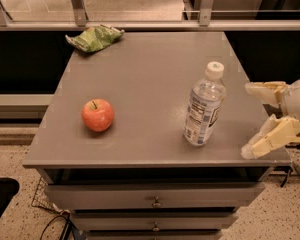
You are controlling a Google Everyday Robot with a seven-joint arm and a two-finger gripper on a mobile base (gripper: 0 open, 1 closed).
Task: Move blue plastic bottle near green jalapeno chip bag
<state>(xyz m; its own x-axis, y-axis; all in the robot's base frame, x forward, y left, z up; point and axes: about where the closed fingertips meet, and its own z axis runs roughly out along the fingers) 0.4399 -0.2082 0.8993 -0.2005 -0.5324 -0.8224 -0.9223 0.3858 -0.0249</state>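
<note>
The blue plastic bottle (pixel 203 107), clear with a white cap and a blue-and-white label, stands upright on the right part of the grey cabinet top (pixel 150 79). The green jalapeno chip bag (pixel 94 37) lies crumpled at the far left corner. My gripper (pixel 250 120) comes in from the right edge, level with the bottle and a short way to its right. It is open and empty, with its pale fingers (pixel 266 140) spread and pointing left toward the bottle.
A red apple (pixel 97 115) sits at the front left of the top. Drawers (pixel 155 199) are below the front edge. A metal railing (pixel 140 24) runs behind the cabinet. Dark cables (pixel 60 224) lie on the speckled floor at lower left.
</note>
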